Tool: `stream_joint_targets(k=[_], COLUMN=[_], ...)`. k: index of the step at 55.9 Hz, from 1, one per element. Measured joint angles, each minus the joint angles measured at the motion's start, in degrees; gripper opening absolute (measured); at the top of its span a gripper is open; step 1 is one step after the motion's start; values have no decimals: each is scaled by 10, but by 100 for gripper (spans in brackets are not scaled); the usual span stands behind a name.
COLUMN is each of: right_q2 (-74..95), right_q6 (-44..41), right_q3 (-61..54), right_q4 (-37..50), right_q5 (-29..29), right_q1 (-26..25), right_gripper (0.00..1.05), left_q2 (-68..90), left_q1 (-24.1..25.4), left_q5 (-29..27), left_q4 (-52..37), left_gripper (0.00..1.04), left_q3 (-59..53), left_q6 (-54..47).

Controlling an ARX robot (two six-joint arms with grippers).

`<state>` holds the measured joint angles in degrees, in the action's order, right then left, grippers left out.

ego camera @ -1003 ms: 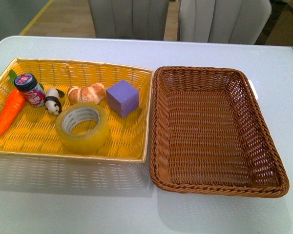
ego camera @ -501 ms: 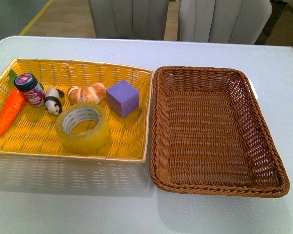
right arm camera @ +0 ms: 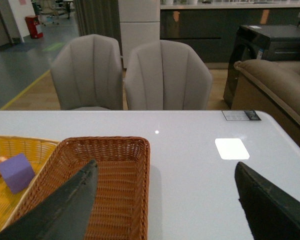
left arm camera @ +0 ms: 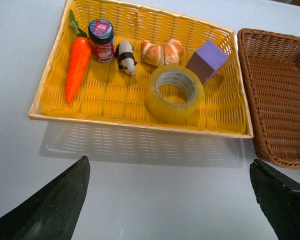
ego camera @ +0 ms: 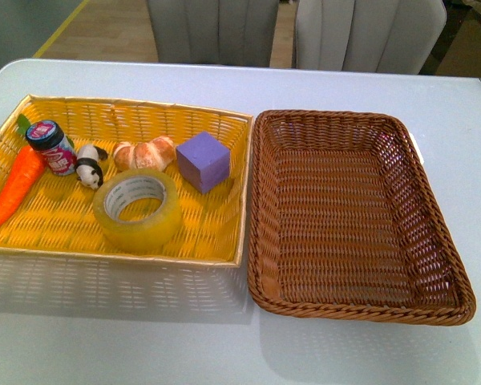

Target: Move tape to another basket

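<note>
Left wrist view puts your left tool [left arm camera: 168, 164] spread wide and empty over bare tabletop [left arm camera: 140, 190], short of the yellow basket [left arm camera: 140, 127]. The tape [left arm camera: 172, 112] lies flat in that basket, straight ahead of the tool and well clear of its tips. The near rim stands between tool and tape, so if you come in low you will likely strike it and shove the light basket across the slick top. The cube [left arm camera: 206, 60] sits just beside the tape on its far side, with the bread [left arm camera: 162, 51] close behind. A wide closing could catch either one and drag it along. The roll is smooth and round, so a pinch across its outside may let it squirt free; one finger through the core looks safer. If you carry it low you risk clipping both rims on the way to the brown basket [left arm camera: 250, 75]. Your right tool [right arm camera: 165, 165] is also wide open and holding nothing, with the brown basket just ahead of it. The tabletop is white and glossy and mirrors a ceiling light [right arm camera: 231, 148]. Beyond it stand two grey chairs [right arm camera: 92, 72] and a sofa [right arm camera: 275, 95].
</note>
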<state>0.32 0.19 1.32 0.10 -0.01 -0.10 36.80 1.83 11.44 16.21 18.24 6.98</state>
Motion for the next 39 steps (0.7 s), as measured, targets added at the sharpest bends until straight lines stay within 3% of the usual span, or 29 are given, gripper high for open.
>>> stream_joint_targets(k=[11,19,39], right_q2=[0,0,0], right_q6=[0,0,0], right_q3=[0,0,0], right_q4=[0,0,0], right_q5=[0,0,0], right_q1=[0,0,0], right_gripper=[96,96,96], left_q2=[310,542,831], left_q1=[-8,-29,-83], left_q5=[-7,-37,-51], left_q4=[-241,-360,-403], left_gripper=[96,96,96], left_q3=[75,146,302], left_q6=[6,13,45])
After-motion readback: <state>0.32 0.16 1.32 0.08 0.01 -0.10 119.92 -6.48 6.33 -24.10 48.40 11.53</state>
